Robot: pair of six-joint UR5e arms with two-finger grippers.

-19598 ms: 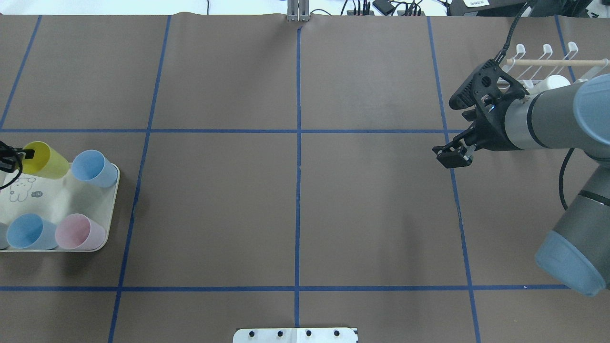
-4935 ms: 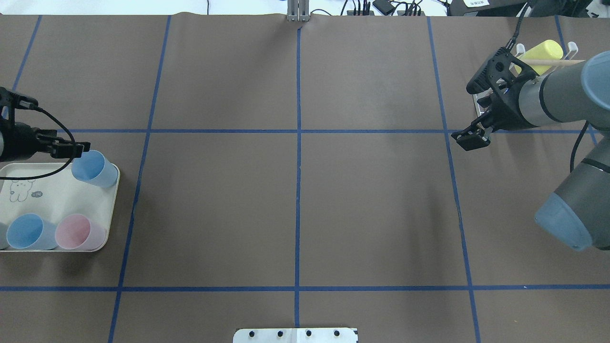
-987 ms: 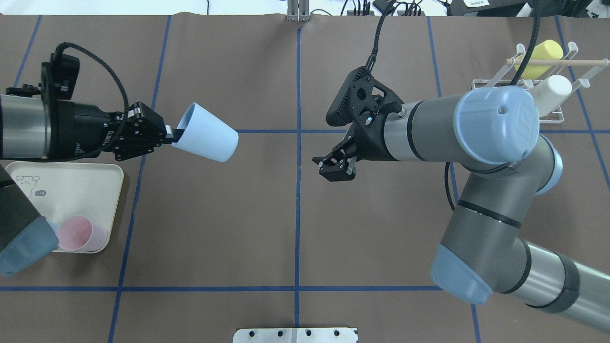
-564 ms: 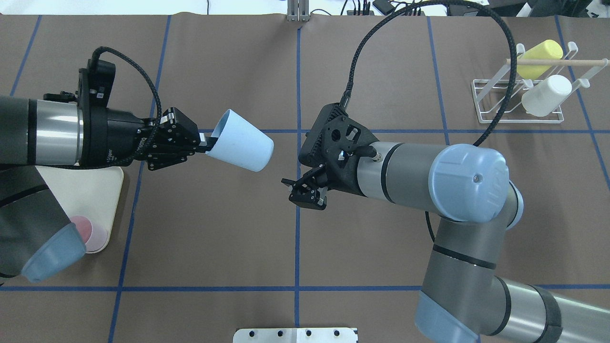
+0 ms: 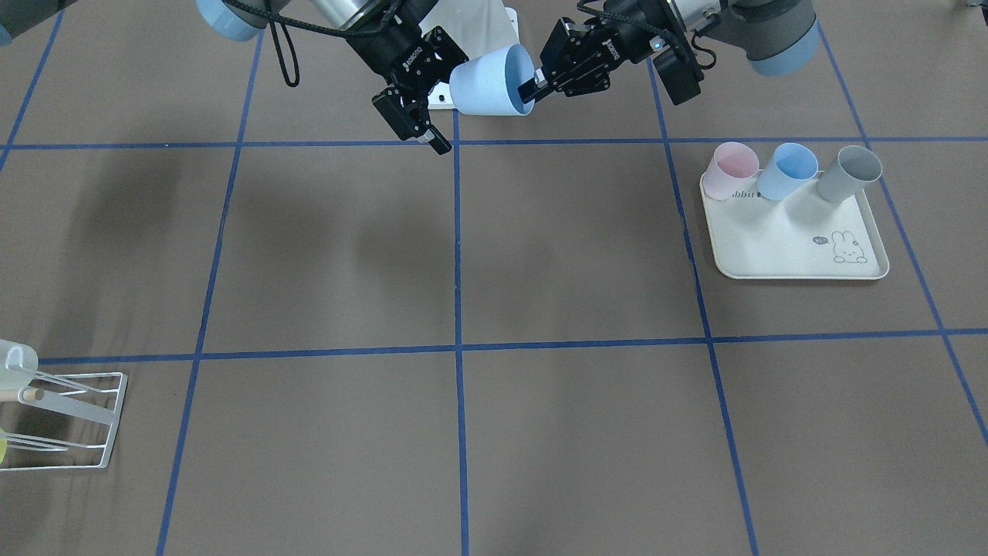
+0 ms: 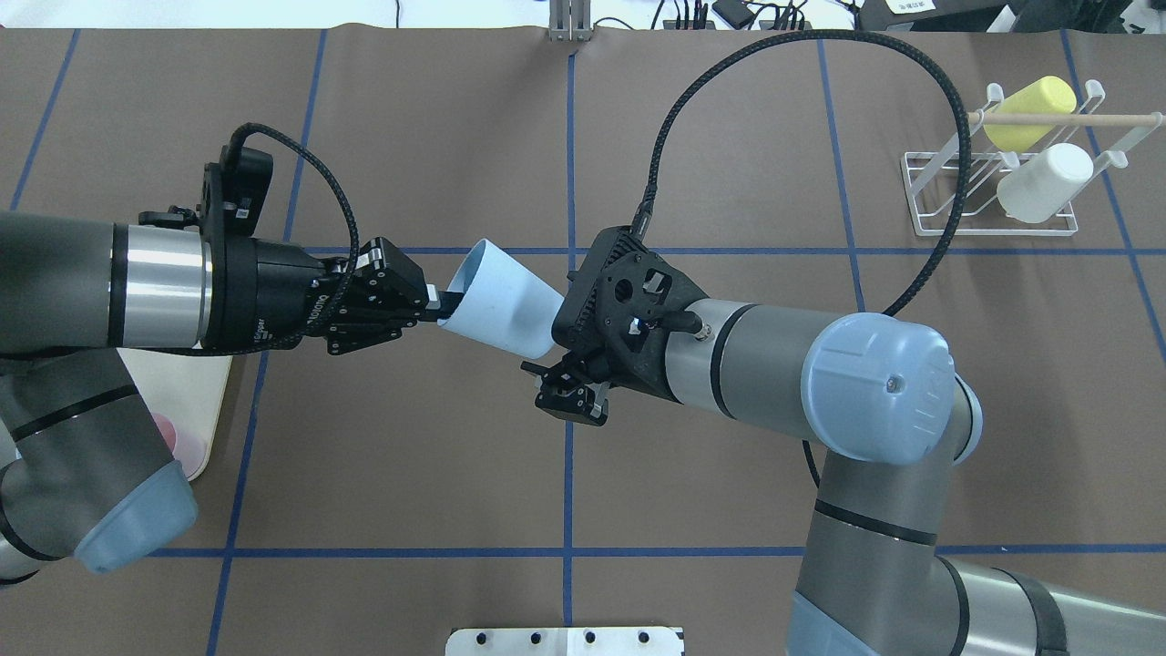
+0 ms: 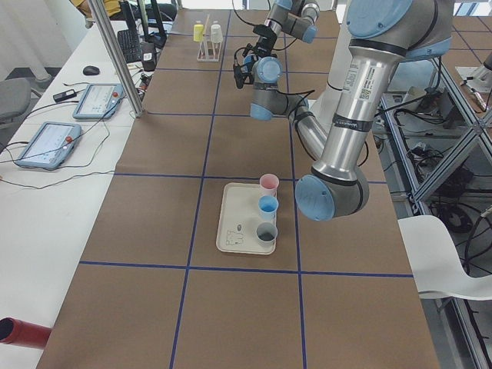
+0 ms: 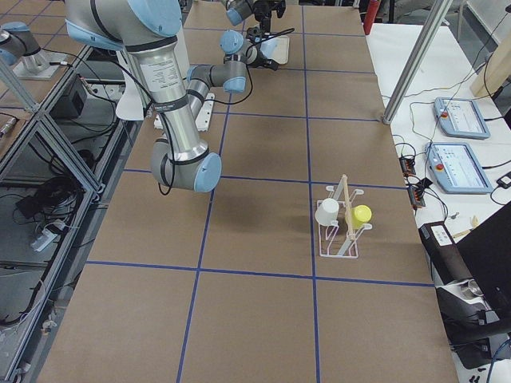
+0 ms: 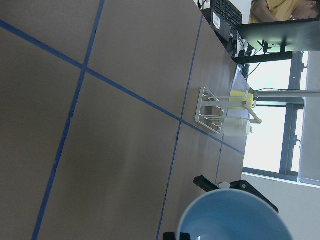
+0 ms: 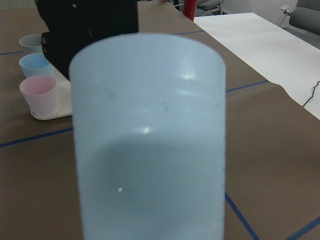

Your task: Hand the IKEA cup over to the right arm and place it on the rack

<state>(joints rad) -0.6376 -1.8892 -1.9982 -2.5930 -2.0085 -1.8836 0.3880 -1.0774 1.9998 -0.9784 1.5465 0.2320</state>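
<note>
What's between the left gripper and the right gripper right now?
A light blue cup, held by its rim in the left gripper, base toward the open right gripper; clearest in the overhead view.

Six cups in all, one cream tray, one white rack, two arms.

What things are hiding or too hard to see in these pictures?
- Overhead view: the left arm covers most of the tray, and only a bit of the pink cup shows.
- Front-facing view: the rack is cut off by the left edge.
- Right wrist view: the blurry light blue cup fills the middle of the picture and hides the right gripper.
- Side views: the left gripper and the right gripper are too small.
</note>
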